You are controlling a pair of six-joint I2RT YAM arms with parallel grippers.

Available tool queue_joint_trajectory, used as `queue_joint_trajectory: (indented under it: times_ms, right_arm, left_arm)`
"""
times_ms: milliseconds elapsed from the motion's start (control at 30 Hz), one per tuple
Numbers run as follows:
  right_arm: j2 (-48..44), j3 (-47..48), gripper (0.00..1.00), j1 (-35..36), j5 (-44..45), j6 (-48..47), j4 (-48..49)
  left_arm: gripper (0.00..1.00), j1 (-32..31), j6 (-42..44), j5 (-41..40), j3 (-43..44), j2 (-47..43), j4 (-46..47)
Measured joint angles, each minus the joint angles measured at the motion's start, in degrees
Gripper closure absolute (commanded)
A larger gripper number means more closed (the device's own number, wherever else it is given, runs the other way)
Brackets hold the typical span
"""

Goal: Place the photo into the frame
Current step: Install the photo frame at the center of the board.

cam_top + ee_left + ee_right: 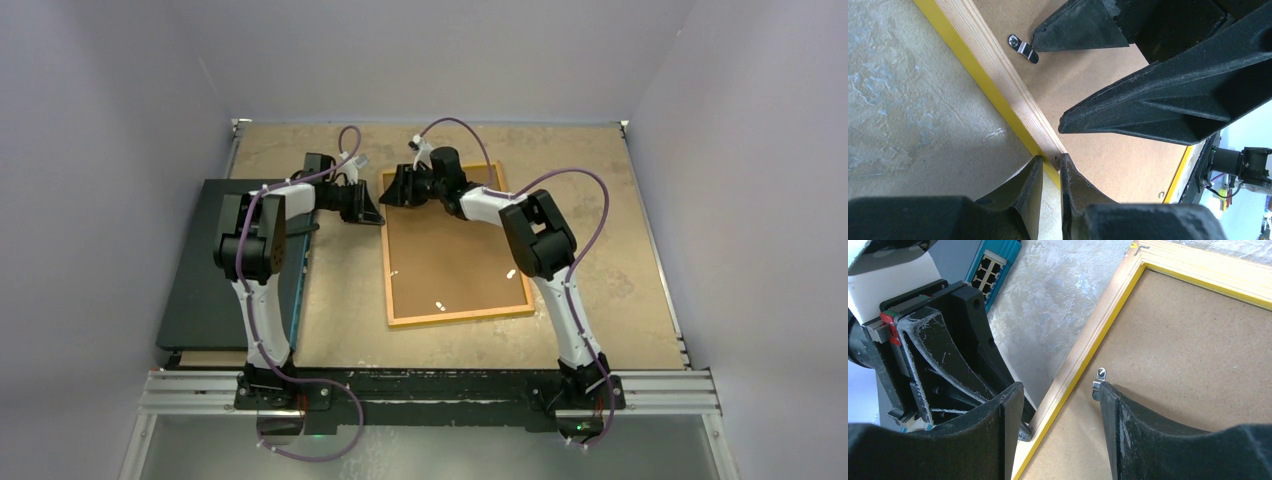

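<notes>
The yellow-orange frame (460, 315) lies face down on the table with a brown backing board (450, 250) filling it. The photo does not show in any view. My left gripper (366, 206) is shut on the frame's left rail (993, 75) near the far corner, one finger outside the rail and one on the board side (1050, 159). My right gripper (396, 186) stands open over that same rail (1059, 390). Its inner fingertip (1105, 392) touches a small metal clip (1099, 377) on the board. The outer finger hangs over the bare table beside the left gripper.
A flat black panel (215, 260) lies along the table's left side with a teal ported box (995, 265) under its edge. More metal clips (511, 272) sit on the board's near half. Grey walls close in on three sides of the table.
</notes>
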Motion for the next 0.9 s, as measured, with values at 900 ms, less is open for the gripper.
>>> queue_joint_trajectory:
  times_ms: [900]
  right_arm:
    - [0.83,-2.03,0.46,0.00,-0.31,4.70,5.99]
  left_arm:
    - [0.92,0.09,0.02,0.02,-0.02,-0.11,-0.15]
